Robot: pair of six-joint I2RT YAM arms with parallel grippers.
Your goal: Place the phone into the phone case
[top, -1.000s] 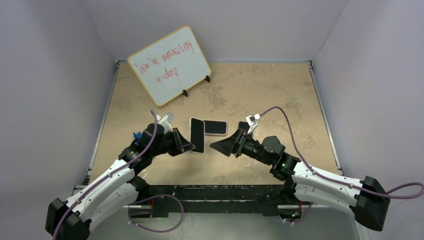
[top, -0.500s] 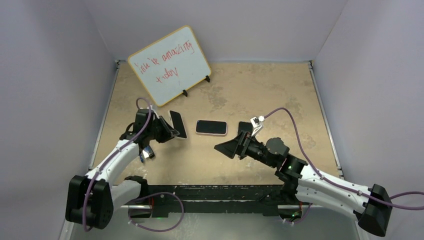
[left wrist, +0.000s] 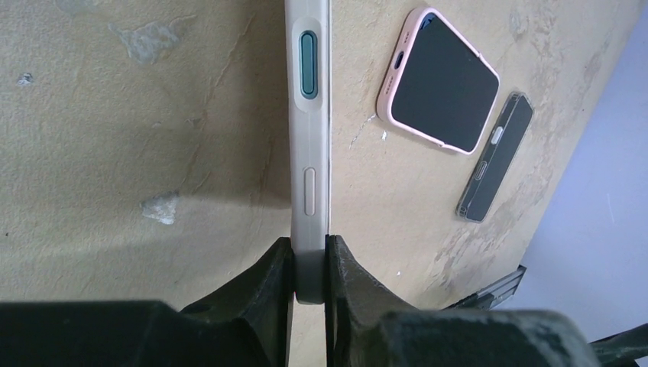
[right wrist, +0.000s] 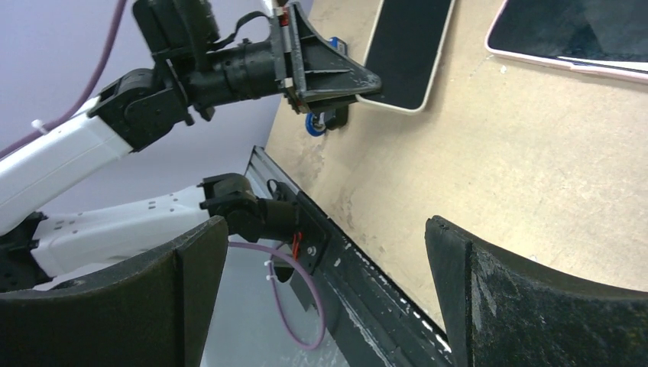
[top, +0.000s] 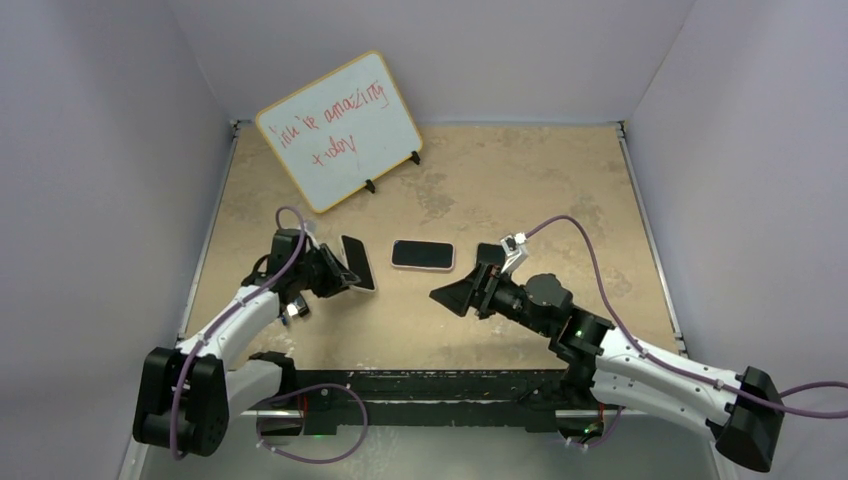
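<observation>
My left gripper (top: 343, 272) (left wrist: 309, 246) is shut on the end of a phone (top: 357, 262) (left wrist: 309, 115) (right wrist: 405, 50) with a dark screen, wrapped in a cream phone case with moulded side buttons. It is held tilted, low over the table's left half; I cannot tell whether it touches the table. My right gripper (top: 447, 293) (right wrist: 327, 229) stands wide open with nothing in it, right of centre and pointing left at the held phone.
A second dark-screened phone with a pink rim (top: 422, 255) (left wrist: 439, 80) (right wrist: 573, 34) lies flat mid-table. A slim dark slab with clear edges (top: 487, 252) (left wrist: 495, 157) lies to its right. A whiteboard (top: 338, 130) stands at the back left. A black rail (top: 420, 385) borders the near edge.
My left arm has moved the held phone a little further to the left and lowered it; over the last half second it only settled slightly. The right gripper stayed open, almost still.
</observation>
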